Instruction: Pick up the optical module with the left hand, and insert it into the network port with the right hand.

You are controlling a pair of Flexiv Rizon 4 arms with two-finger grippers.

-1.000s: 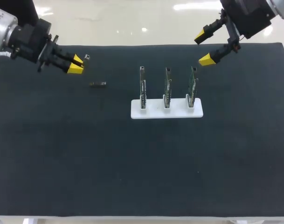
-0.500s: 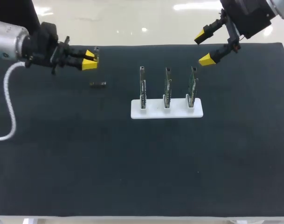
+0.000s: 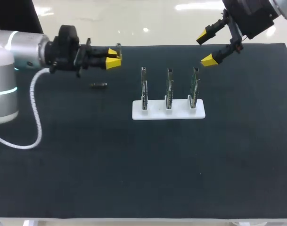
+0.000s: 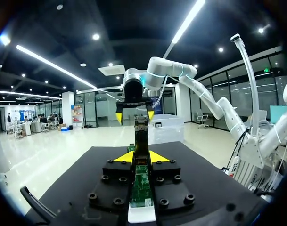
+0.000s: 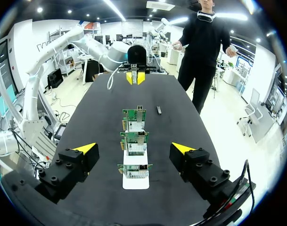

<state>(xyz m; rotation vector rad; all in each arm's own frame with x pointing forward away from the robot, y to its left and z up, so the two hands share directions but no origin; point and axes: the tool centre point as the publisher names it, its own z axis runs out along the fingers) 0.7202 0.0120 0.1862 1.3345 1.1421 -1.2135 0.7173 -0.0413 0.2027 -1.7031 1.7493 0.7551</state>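
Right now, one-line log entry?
left gripper shut on optical module | right gripper open, empty | second module on mat

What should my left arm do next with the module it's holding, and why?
Probably carry the optical module across toward the right pincer for a handover. The left pincer is shut on it, well to the left of the board stand, while the right pincer hangs open above the stand's far right. The right arm has to do the insertion.

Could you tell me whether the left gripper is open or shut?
Shut on the optical module: both yellow tips of the left gripper press it from either side.
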